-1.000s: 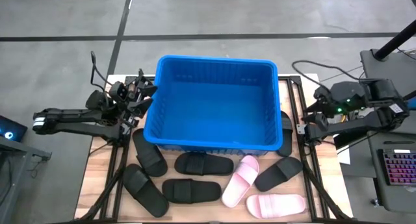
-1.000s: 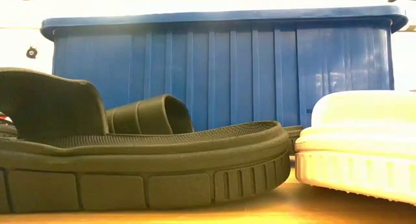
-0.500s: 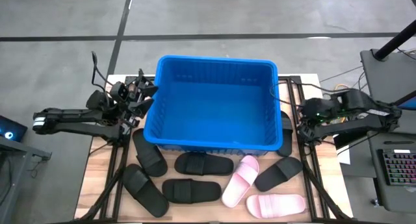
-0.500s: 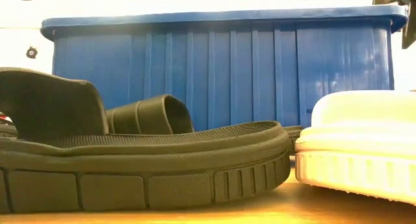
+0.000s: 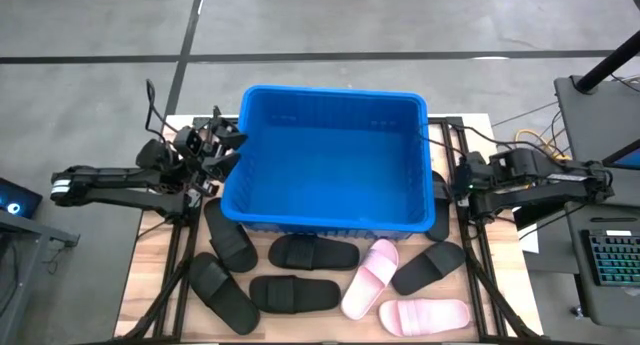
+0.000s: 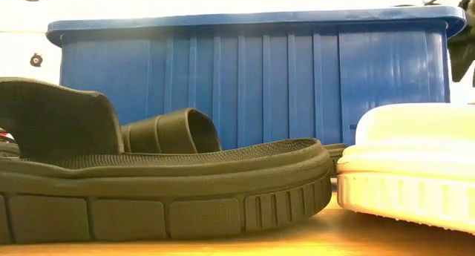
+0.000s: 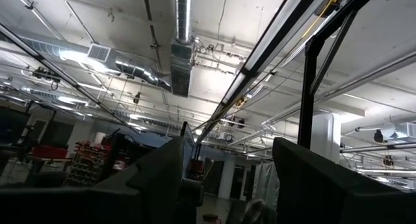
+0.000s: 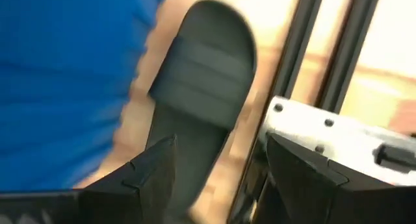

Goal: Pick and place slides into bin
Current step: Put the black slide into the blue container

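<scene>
The large bright blue ribbed plastic bin is being shown at the far middle of the wooden bench, and nothing is being seen inside it. The matte black single-strap slides and two pale pink slides are being left on the bench along the bin's near side, seven in that row, with an eighth black slide lying in the narrow gap between the bin's right wall and the black frame rails. Over the last second the right hand is being swung from a raised, folded-back pose well right of the bin inward and downward, until it is being held just beside the bin's right wall, above that eighth slide; in the right wrist view its two dark fingers are being kept spread, released and empty, with the slide framed between them. The left hand is being kept unmoved at the bin's left rim, pointed upward toward the ceiling, its fingers likewise spread and holding nothing. The change is being read as the opening approach of the first pick: no slide is yet being binned, and a further descent with closure on the strap is being judged the likely next requirement.
</scene>
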{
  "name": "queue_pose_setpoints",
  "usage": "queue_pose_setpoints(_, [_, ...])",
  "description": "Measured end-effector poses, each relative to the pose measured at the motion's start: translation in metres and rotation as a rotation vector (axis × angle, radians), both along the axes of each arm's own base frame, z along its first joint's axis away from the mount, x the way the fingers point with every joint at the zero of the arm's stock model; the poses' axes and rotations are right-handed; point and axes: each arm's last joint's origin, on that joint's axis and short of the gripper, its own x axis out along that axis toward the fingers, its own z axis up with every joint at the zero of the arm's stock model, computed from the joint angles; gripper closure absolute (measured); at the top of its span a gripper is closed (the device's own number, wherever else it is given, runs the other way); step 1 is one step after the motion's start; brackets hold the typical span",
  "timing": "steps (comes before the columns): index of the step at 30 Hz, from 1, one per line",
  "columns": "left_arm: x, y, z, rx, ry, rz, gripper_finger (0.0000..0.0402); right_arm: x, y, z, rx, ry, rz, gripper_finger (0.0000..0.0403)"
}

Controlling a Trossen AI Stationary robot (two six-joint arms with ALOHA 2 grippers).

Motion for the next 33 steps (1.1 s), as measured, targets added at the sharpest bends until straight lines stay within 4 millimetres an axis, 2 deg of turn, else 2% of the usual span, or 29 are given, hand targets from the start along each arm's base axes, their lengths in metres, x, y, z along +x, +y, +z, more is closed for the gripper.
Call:
queue_pose_setpoints(2, [0.001,0.0,-0.001,0.0,0.005,0.0,0.0178,0.001,-0.001,-0.001,-0.037,0.006,0.03,0.0177])
queue_pose_setpoints(6, [0.003,0.0,-0.002,-0.002,0.014,0.001,0.0178,0.006,-0.001,0.0,-0.099,0.016,0.237,0.0177])
queue_pose_setpoints(11, [0.005,0.001,-0.003,-0.003,0.019,0.002,0.0178,0.015,0.0,0.001,-0.128,0.046,0.627,0.0177])
queue_pose_setpoints(17, [0.004,0.0,-0.002,-0.003,0.015,0.002,0.0178,0.025,0.003,-0.005,-0.099,0.171,1.036,0.0177])
queue_pose_setpoints(28, [0.004,0.0,-0.002,-0.003,0.017,0.002,0.0178,0.058,0.002,-0.025,-0.018,0.365,1.012,0.0177])
queue_pose_setpoints(33, [0.005,0.0,-0.003,-0.003,0.02,0.001,0.0178,0.071,0.002,-0.031,-0.02,0.346,0.99,0.0177])
